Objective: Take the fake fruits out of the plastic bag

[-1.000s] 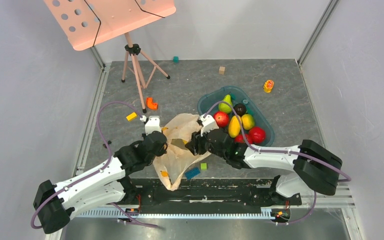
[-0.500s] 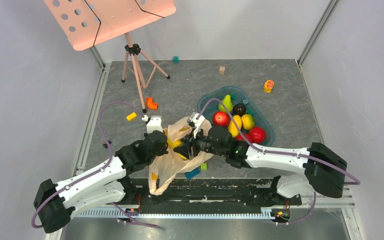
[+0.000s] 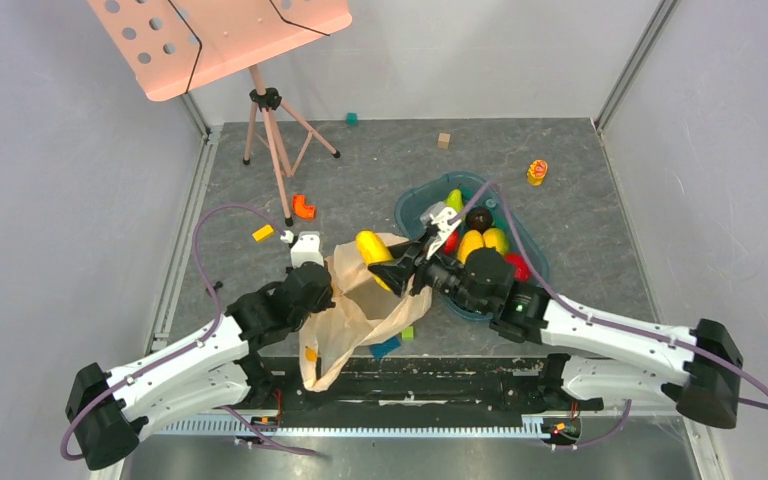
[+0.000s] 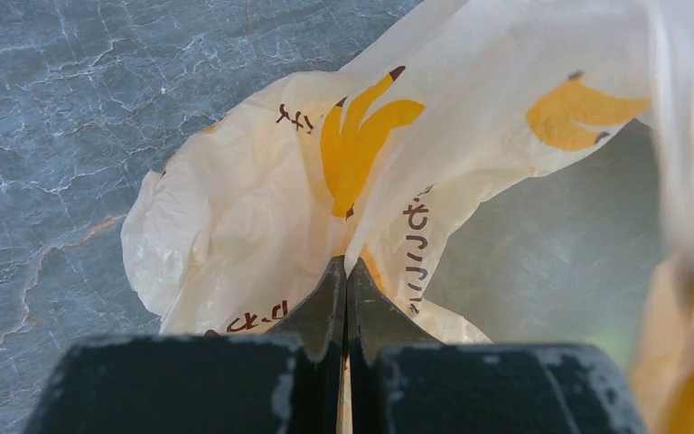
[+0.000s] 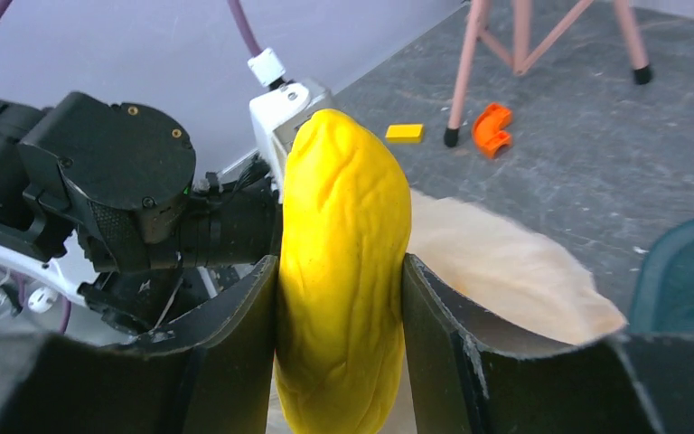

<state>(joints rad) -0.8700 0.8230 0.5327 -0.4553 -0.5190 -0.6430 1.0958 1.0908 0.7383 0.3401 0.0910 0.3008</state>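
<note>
The plastic bag (image 3: 352, 312) is cream with printed bananas and lies open between the arms. My left gripper (image 4: 345, 267) is shut on a fold of the bag (image 4: 235, 208), at its left edge (image 3: 322, 290) in the top view. My right gripper (image 5: 340, 262) is shut on a long yellow fake fruit (image 5: 343, 271), held above the bag's mouth (image 3: 372, 247). More fruits lie in the teal tray (image 3: 412, 203): a green pear (image 3: 454, 198), yellow pieces (image 3: 480, 243) and a red one (image 3: 517, 265). The inside of the bag is partly in view.
A pink music stand (image 3: 220, 35) on a tripod (image 3: 275, 150) stands at the back left. An orange piece (image 3: 303, 206), a yellow block (image 3: 262, 233), a teal cube (image 3: 351, 118), a wooden cube (image 3: 443, 140) and a yellow-red toy (image 3: 537, 172) are scattered. Blue (image 3: 385, 346) and green (image 3: 407, 333) blocks lie by the bag.
My right gripper rose out of the bag's mouth with the yellow fruit. The bag has bunched up taller. The left gripper kept its hold.
</note>
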